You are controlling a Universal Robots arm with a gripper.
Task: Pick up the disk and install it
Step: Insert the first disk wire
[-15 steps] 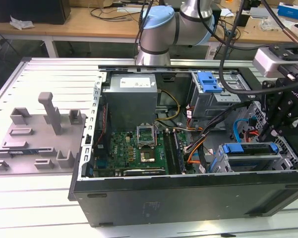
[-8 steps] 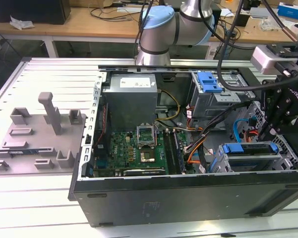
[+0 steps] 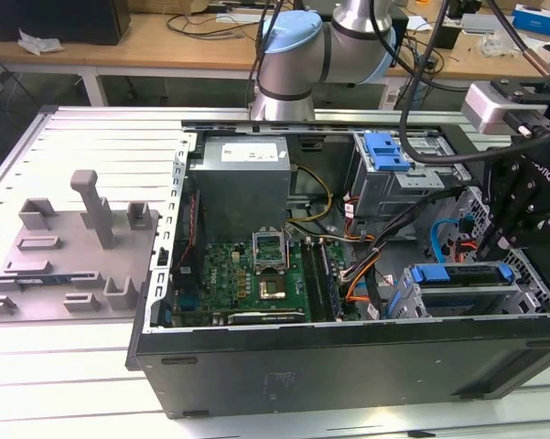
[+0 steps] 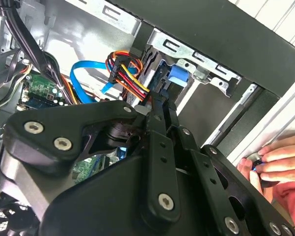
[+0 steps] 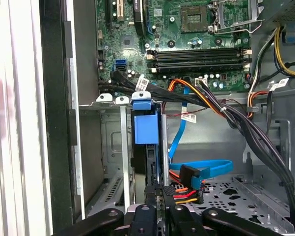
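Gripper (image 5: 159,191) position: at the open end of the drive cage (image 5: 123,147), in line with the near edge of the disk (image 5: 146,129). I cannot tell from either wrist view whether the jaws are apart, together or clamped on that edge.

The disk stands on edge inside the drive cage, between its metal rails, with its blue bracket facing out. I judge it rigid, moderately heavy for its size and sensitive to knocks. Its metal faces look slick, so I would hold it by the long sides of the bracket and keep clear of the connector end.

A red, yellow and black cable plug (image 5: 182,191) sits just beside the cage, close to the gripper. Beyond the cage lies the motherboard (image 5: 196,44). A person's hand (image 4: 272,162) is outside the cage, at the outer side of the case wall (image 4: 211,29).
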